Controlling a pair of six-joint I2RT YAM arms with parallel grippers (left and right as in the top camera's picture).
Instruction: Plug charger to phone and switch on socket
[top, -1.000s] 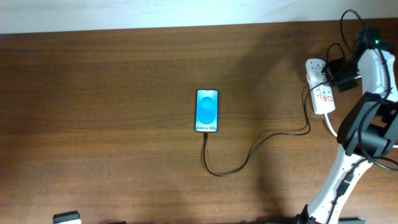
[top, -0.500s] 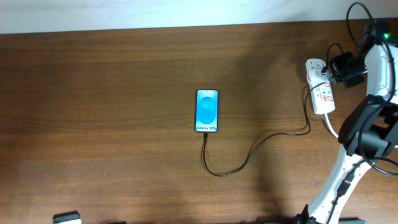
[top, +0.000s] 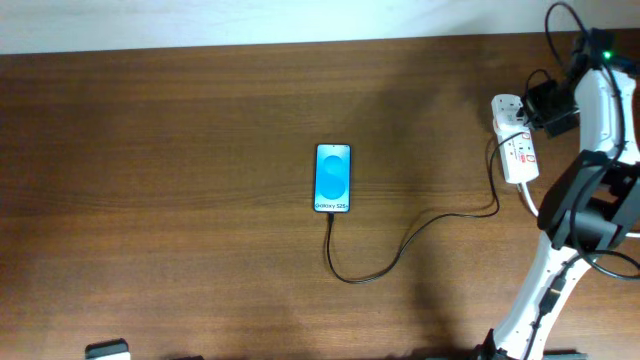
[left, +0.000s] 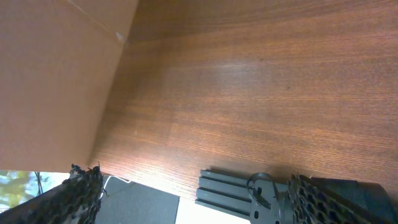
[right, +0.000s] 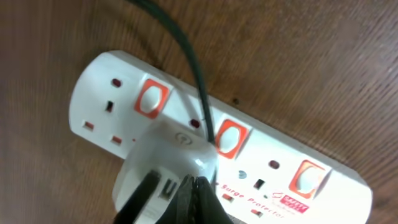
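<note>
My right hand (right: 177, 190) hovers pinched closed and empty above the white oblong socket strip (right: 217, 134). The thin black charger cable (top: 400, 245) already reaches the blue-screened phone (top: 333, 178) mid-counter; I judge the red-marked switch (right: 228, 138) remains.

Charger (top: 400, 245) links lit phone (top: 333, 178) to white socket (top: 514, 140)
</note>
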